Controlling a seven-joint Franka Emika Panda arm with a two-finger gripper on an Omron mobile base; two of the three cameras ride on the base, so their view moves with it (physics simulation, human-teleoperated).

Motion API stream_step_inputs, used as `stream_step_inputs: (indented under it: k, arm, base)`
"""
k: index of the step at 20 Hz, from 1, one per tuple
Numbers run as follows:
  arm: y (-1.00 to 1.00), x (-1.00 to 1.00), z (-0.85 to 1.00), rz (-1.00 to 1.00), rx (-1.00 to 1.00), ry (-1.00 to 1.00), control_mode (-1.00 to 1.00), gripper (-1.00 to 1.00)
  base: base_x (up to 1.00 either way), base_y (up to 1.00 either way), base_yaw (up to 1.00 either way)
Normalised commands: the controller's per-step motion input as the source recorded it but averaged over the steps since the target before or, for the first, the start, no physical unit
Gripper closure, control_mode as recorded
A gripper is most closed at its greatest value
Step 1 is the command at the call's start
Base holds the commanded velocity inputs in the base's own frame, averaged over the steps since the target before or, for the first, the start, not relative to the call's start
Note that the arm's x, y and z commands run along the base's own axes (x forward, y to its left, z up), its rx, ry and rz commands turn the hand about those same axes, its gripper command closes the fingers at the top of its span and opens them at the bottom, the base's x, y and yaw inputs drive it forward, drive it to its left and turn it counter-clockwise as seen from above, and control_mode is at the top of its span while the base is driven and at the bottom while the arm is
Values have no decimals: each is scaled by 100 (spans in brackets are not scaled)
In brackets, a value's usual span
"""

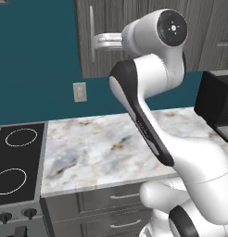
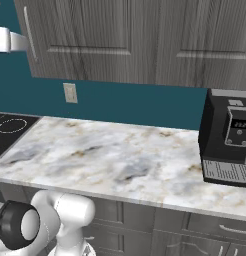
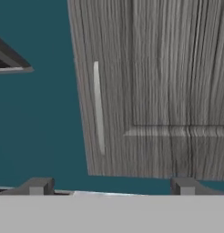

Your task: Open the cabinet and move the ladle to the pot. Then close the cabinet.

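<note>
The cabinet (image 1: 129, 41) (image 2: 85, 40) (image 3: 155, 91) is dark grey wood grain, and its door is shut. Its long silver bar handle (image 1: 91, 32) (image 2: 29, 35) (image 3: 99, 109) runs down the door's left edge. My gripper (image 1: 97, 40) (image 2: 23, 42) (image 3: 111, 186) is raised in front of the door, level with the handle and just short of it. It is open with nothing between its widely spread fingertips (image 3: 37, 185). The ladle is hidden and the pot is out of view.
A marble counter (image 1: 97, 148) (image 2: 120, 155) lies below the cabinet. A black stove (image 1: 14, 157) (image 2: 7, 127) sits at its left and a black coffee machine (image 1: 218, 102) (image 2: 230, 140) at its right. A wall outlet (image 1: 79, 91) (image 2: 70, 92) is on the teal wall. Drawer fronts (image 1: 116, 199) are under the counter.
</note>
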Motion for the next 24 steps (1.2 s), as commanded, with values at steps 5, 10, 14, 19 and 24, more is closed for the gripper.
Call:
stream_step_inputs:
  k: [5, 10, 14, 19, 24]
  arm:
    - [0, 15, 0, 0, -5, -1, -100, -100]
    - [4, 32, 0, 0, -1, 0, -100, -100]
    - [17, 32, 0, 0, 0, 0, -100, -100]
    - [32, 17, 0, 0, 0, -2, -100, -100]
    - [27, 27, 0, 0, 0, -1, -100, -100]
  base:
    - [0, 0, 0]
    - [0, 0, 0]
    - [0, 0, 0]
    - [0, 0, 0]
    - [0, 0, 0]
